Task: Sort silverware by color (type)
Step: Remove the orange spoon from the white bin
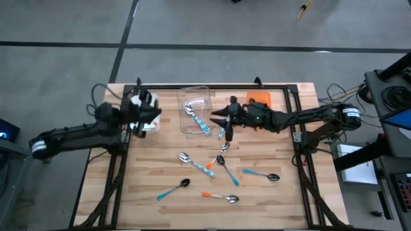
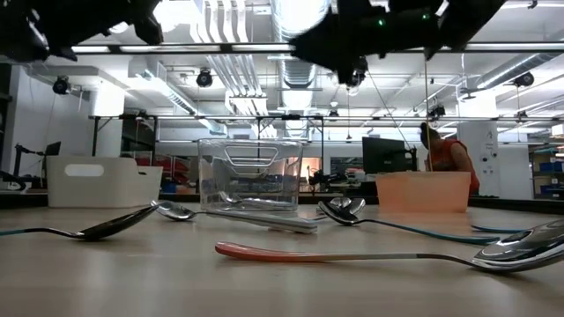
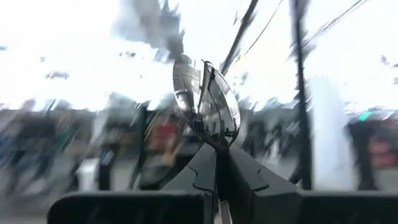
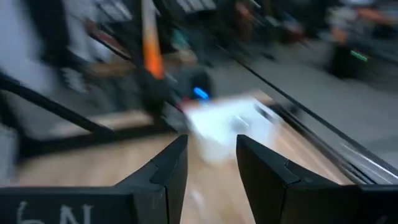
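From the high view, the left gripper (image 1: 149, 117) is hovering over the white bin (image 1: 144, 124) at the desk's (image 1: 154, 173) back left, while the right gripper (image 1: 220, 120) is hanging just beside the clear bin (image 1: 196, 110), with the orange bin (image 1: 259, 99) lying behind its arm. One spoon is lying inside the clear bin (image 1: 196, 117). The remaining spoons are lying loose on the desk: a crossed cluster (image 1: 212, 163) near the middle, a dark-bowled one with a light blue handle (image 1: 173, 188) toward the front left, an orange-handled one (image 1: 221, 197) at the front, and a teal-handled one (image 1: 262, 174) to the right. Nothing is hanging from the right gripper.

From the low view, both arms are crossing the top of the picture. An orange-handled spoon (image 2: 370, 257) is lying nearest, with a dark spoon (image 2: 88, 231) at the left. A person (image 2: 448, 157) is sitting in the room beyond the orange bin (image 2: 422, 191).

In the left wrist view, the fingers (image 3: 199, 177) are clenching tightly on a spoon (image 3: 208, 102), its silver bowl standing up above the tips.

In the right wrist view, the fingers (image 4: 171, 165) are standing partly apart, and nothing is showing between them; the white bin (image 4: 227, 127) is sitting beyond them on the desk.
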